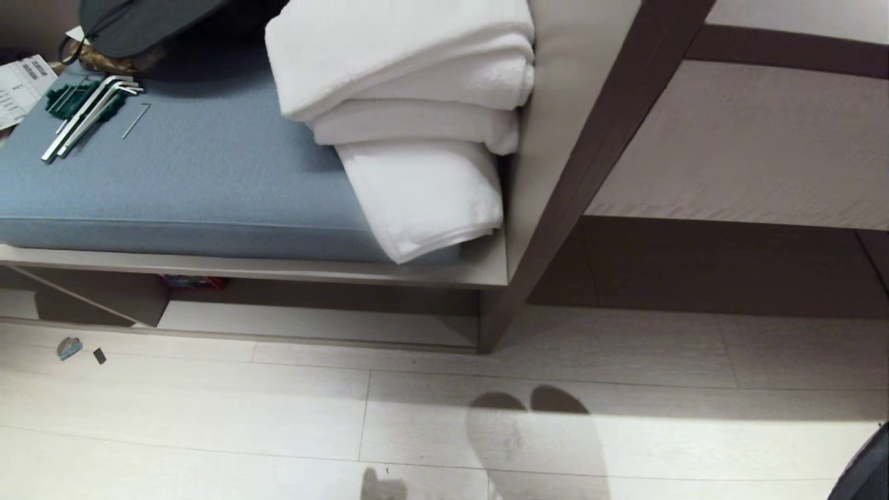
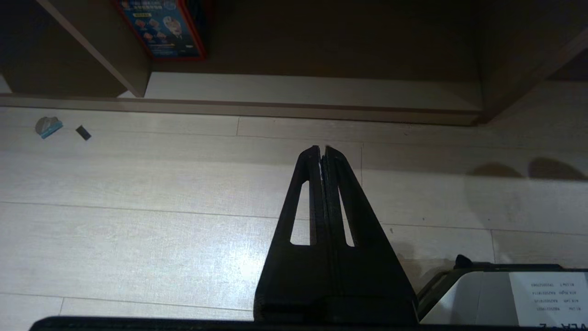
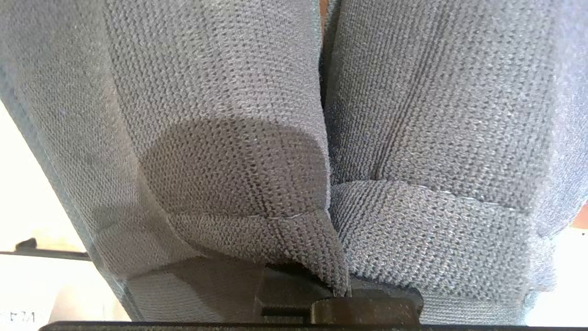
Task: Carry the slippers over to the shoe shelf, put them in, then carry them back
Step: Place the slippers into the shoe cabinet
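The slippers (image 3: 321, 151) are filling the right wrist view, the two grey knitted uppers pressing side by side against the lens. The right pincer (image 3: 342, 294) is clamping down on them at their gathered edges; only a dark part of it is showing beneath the fabric. In the head view neither slipper is appearing directly; two rounded shadows are falling on the pale plank floor (image 1: 208, 417) at near centre.

The left pincer (image 2: 323, 154) is hanging over the floor with its two black fingers (image 2: 308, 193) pressed together, holding nothing.

The shoe shelf (image 1: 312, 323) is lying far left of centre, a low open bay with a pale bottom board, an upright divider panel (image 1: 97, 298) at its left and a printed box (image 2: 161, 27) standing at its back. Above it, the blue cushion (image 1: 180, 173) is carrying a stack of folded white towels (image 1: 410, 111) at its right end, a set of hex keys (image 1: 90, 114) at its left, and a dark cap (image 1: 139, 24) at the back. Two small scraps (image 1: 69, 347) are lying on the floor near the shelf's left end.
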{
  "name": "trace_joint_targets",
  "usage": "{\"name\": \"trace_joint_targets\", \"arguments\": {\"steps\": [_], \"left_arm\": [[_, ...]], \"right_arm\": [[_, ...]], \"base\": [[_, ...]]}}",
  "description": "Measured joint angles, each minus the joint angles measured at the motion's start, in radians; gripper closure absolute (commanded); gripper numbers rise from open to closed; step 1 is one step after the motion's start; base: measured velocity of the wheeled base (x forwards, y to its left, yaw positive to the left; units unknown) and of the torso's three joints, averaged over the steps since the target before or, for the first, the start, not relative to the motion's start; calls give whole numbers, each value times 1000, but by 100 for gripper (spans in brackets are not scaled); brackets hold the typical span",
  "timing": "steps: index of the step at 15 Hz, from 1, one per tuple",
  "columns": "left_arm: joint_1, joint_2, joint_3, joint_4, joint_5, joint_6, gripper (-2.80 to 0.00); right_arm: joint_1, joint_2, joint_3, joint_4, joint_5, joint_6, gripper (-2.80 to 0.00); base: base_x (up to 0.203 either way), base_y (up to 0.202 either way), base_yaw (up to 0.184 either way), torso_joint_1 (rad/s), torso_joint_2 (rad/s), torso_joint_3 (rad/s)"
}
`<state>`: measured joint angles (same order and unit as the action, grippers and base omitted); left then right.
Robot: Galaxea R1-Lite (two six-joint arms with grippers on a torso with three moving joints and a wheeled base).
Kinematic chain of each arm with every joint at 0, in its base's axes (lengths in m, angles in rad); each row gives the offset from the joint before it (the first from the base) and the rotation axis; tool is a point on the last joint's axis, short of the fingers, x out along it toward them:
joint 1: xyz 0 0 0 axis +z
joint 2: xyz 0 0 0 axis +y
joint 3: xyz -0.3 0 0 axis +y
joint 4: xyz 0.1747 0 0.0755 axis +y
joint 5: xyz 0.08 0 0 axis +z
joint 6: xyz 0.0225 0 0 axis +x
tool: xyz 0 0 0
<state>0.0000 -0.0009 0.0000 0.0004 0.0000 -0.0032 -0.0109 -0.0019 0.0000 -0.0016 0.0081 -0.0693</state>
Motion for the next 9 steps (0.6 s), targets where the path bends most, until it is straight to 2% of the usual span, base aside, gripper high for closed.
{"name": "trace_joint_targets", "arguments": {"steps": [9], "left_arm": [[0,0,0,0,0,0,0]], "right_arm": [[0,0,0,0,0,-2,0]], "base": [[0,0,0,2,1,201]]}}
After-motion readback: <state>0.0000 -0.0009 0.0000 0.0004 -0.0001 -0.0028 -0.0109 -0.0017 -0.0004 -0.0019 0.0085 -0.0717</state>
